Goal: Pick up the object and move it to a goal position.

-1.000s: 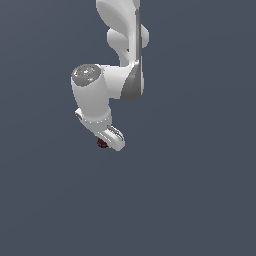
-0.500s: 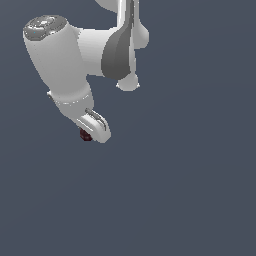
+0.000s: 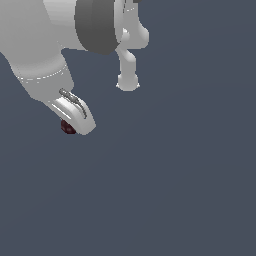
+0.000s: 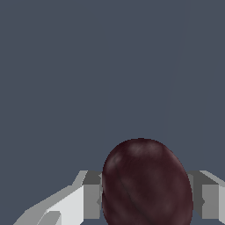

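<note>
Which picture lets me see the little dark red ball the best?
The wrist view. There the ball looks big, sitting between the gripper's two grey fingers, and its speckled skin shows. In the exterior view the ball is only a small dark spot peeking out beside the white gripper.

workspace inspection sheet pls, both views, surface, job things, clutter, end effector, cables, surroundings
surface: plain dark grey-blue field in both views; no table edge or marking seen
job's things: dark maroon ball sits between the end effector's fingers in the wrist view; in the exterior view it peeks out at the end effector's tip
clutter: nothing seen
end effector: white, shut on the ball; a finger shows on each side of it
cables: a short grey one on the gripper's side in the exterior view
surroundings: white arm fills the exterior view's upper left; no goal marker seen
</note>
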Robot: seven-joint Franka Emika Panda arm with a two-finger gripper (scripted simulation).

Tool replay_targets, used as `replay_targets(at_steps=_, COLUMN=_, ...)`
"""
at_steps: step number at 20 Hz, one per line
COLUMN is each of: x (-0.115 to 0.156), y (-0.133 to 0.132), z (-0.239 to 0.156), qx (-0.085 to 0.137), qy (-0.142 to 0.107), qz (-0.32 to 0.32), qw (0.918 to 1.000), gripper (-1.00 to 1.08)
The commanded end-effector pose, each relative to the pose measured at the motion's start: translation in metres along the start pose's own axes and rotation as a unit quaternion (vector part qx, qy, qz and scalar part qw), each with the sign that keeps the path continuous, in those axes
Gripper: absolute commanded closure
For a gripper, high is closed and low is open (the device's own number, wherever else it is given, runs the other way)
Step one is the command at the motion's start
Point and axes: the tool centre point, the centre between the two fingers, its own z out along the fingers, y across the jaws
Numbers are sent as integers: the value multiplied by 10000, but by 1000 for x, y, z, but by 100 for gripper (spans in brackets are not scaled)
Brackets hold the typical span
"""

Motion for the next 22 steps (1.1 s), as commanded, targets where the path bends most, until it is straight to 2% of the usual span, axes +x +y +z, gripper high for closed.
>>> replay_targets(at_steps=1, x=7, y=1, z=-14, qx=1, qy=0, qz=-4, qw=10000, gripper=108)
replay_targets(at_steps=10, x=25, y=3, z=-49, qx=4, qy=-2, qz=-5, qw=10000, gripper=108)
replay_targets(at_steps=22, x=34, y=4, z=-64, qx=5, qy=-2, qz=-2, qw=10000, gripper=108)
